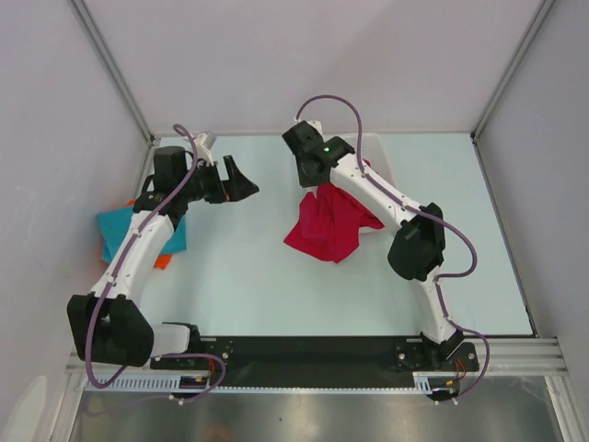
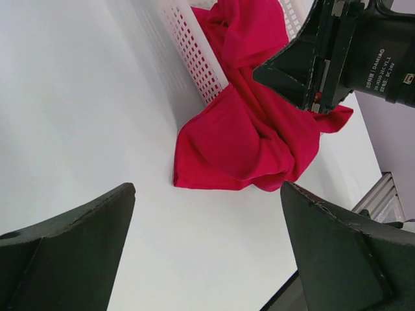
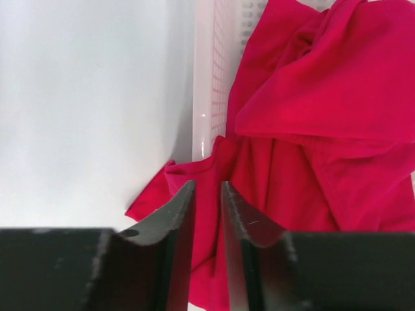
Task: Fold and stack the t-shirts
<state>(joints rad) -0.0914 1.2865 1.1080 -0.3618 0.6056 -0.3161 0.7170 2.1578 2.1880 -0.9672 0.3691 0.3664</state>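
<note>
A crumpled crimson t-shirt [image 1: 327, 226] hangs out of the white mesh basket [image 1: 386, 155] onto the table; it also shows in the left wrist view [image 2: 246, 129] and the right wrist view [image 3: 324, 129]. My right gripper [image 1: 309, 177] hovers over its upper part. Its jaws [image 3: 207, 188] are almost closed, with red cloth filling the narrow gap. My left gripper [image 1: 245, 180] is wide open and empty [image 2: 207, 188], above bare table left of the shirt. A teal t-shirt [image 1: 115, 224] lies at the far left with an orange one [image 1: 162, 261] peeking out beneath it.
The basket [image 2: 194, 48] stands at the back centre-right, its rim in the right wrist view [image 3: 217, 78]. The right arm's wrist [image 2: 363, 52] is close in front of the left camera. Cage walls enclose the table on three sides.
</note>
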